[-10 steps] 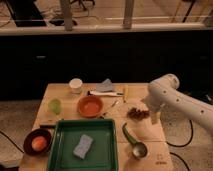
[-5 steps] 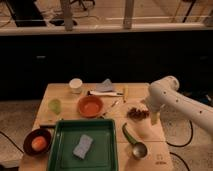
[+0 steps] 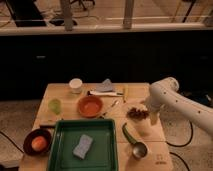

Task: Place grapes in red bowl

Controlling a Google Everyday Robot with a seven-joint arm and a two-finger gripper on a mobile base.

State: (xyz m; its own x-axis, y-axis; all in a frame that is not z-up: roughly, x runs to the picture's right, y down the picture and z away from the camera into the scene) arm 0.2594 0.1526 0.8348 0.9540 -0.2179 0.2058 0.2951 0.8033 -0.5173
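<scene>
Grapes [image 3: 137, 113], lumpy dark reddish-brown bunch | soft, light; we judge a gentle mid-cluster grasp best | gripper [image 3: 151, 119] just beside them; state we cannot tell | round orange-red bowl [image 3: 90, 106] apart

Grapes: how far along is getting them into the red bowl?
Done: nothing yet; the grapes lie on the table, right of the red bowl, which looks empty. In hand: the gripper is low beside the grapes, at their right. Left: grasp them, carry them left and set them in the bowl.
</scene>
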